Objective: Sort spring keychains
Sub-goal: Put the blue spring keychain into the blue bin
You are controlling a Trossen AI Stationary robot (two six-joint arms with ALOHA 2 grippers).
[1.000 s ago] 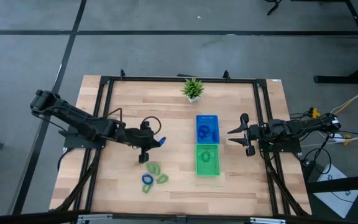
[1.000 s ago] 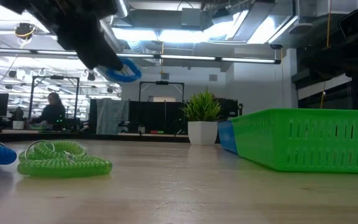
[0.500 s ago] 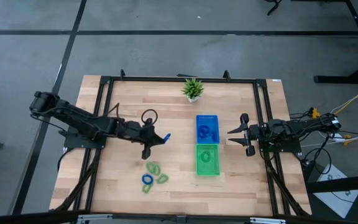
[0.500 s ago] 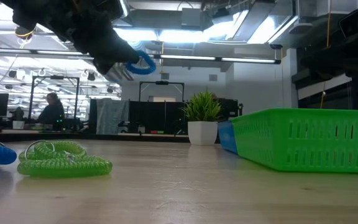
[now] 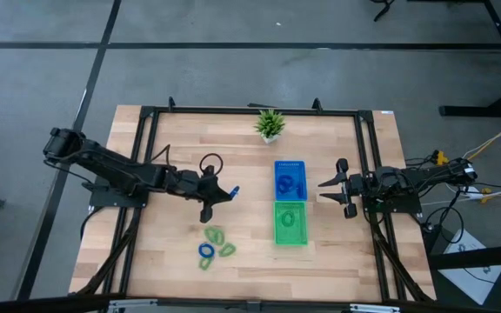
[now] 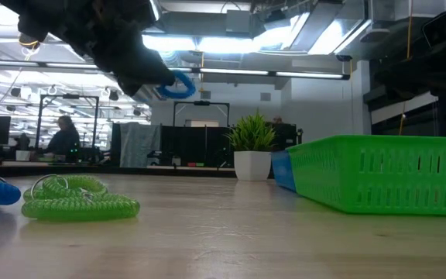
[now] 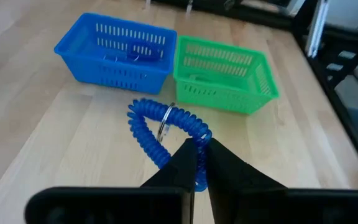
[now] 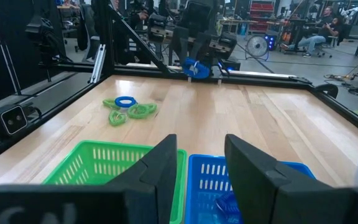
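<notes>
High view: left gripper (image 5: 218, 193) was clenched on a blue spring keychain (image 5: 230, 192), held above the table between the loose keychains (image 5: 214, 245) and the blue tray (image 5: 290, 178). Right gripper (image 5: 330, 184) was parked, fingers spread, empty.

Low view: the coil was seen dangling, well clear of the wood.

Left wrist view: the coil sagged from 1 pinched point, so it was probably light and springy; best gripped across the coil body.
</notes>
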